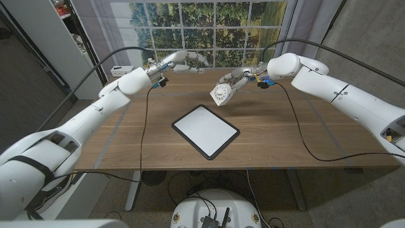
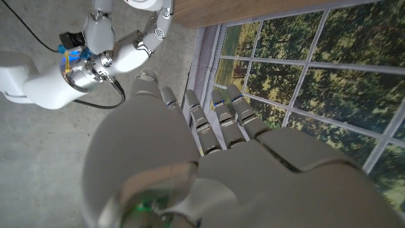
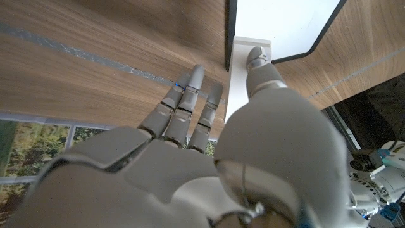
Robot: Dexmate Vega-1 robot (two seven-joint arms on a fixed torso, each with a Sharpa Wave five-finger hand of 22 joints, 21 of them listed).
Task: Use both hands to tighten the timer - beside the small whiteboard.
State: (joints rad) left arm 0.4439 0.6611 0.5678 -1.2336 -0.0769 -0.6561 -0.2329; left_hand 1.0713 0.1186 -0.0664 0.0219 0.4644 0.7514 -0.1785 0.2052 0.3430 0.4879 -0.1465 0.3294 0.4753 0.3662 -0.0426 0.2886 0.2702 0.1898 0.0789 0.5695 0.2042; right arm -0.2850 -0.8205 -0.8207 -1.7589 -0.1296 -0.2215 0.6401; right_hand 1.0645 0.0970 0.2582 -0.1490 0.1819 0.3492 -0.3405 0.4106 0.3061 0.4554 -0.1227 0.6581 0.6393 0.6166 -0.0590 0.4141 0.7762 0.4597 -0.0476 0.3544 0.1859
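Hanging above the wooden table (image 1: 126, 136), the white timer (image 1: 220, 94) sits in the grip of the right hand (image 1: 235, 80), dial tilted outward, fingers (image 1: 228, 76) wrapped over its top and back. Just below those fingers, and a little nearer the robot, the small whiteboard (image 1: 205, 130) lies flat on the table, black-framed. Off to the far side of the timer, well apart from it, the left hand (image 1: 183, 61) hovers with its fingers stretched out toward the right hand, spread and holding nothing. Behind both hands stands a window picture of trees (image 1: 209, 25).
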